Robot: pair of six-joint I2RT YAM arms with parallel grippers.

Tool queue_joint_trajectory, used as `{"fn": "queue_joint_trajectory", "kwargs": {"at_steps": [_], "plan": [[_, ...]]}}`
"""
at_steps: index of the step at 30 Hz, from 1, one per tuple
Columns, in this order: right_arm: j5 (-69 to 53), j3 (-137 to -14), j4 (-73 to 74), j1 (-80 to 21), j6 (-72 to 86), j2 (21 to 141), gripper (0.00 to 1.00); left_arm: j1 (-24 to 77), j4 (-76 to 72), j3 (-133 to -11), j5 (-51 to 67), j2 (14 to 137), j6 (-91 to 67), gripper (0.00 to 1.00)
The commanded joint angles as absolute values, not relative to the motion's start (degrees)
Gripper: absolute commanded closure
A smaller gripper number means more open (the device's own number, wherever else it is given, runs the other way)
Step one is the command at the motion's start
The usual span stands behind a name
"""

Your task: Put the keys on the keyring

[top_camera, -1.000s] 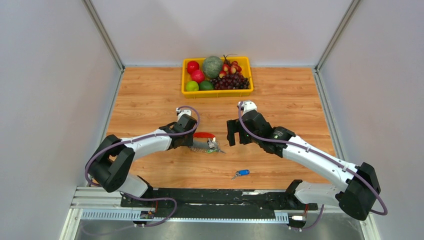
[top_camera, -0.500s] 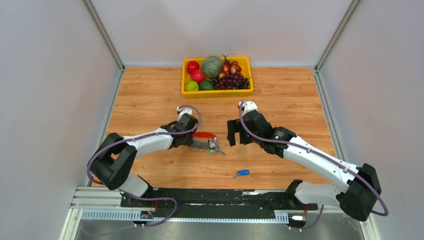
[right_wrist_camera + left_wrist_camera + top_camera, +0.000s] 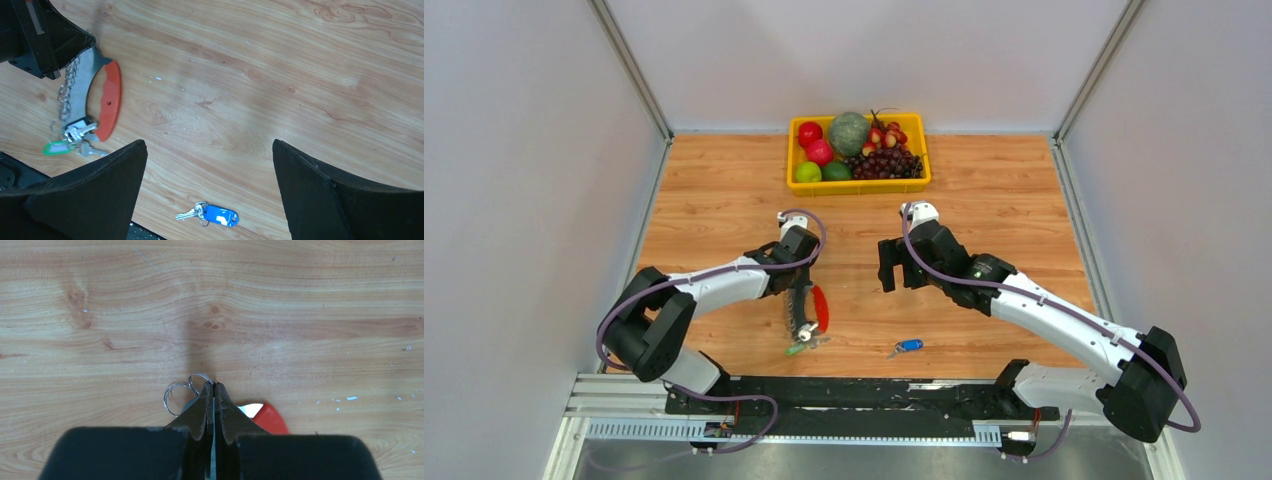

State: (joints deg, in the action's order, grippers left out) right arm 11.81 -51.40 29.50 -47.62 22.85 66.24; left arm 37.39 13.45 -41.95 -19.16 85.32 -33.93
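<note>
Left pincer has clamped shut on the thin silver keyring; its grey, red-edged charm now lies on the table, stretching from the jaws toward the front. Right pincer gapes wide, with the blue-headed silver key beneath it, unthreaded.

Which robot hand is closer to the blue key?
Right. The right gripper hangs open just beyond the blue key; the left gripper is farther off to its left, shut on the keyring.

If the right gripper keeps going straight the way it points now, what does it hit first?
Probably bare wooden tabletop: beyond the tips of the open right gripper is only wood. The small silver key with the blue plastic tag lies short of that line, though depth is hard to judge.
</note>
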Motion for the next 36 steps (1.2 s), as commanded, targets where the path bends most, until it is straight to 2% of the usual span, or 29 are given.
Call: {"fn": "queue_joint_trajectory", "kwargs": {"at_steps": [1,11,19,28,36], "plan": [[11.18,-51.43,27.07,-48.05,22.90,65.60,0.01,37.18,12.24,-41.56,-18.85,82.21,-33.07,1.00],[6.55,-51.71,25.18,-49.08,19.23,64.48,0.03,37.18,11.98,-41.07,-14.42,72.89,-33.88,1.00],[2.96,-53.22,23.37,-53.97,13.72,63.40,0.05,37.18,15.43,-43.35,-6.97,66.35,-37.12,1.00],[11.13,-53.18,18.43,-65.06,6.65,61.73,0.10,37.18,18.18,-44.89,0.93,56.43,-44.53,1.00],[16.74,-52.38,11.28,-71.32,2.08,59.35,0.26,37.18,20.95,-47.09,2.36,47.83,-51.50,1.00]]}}
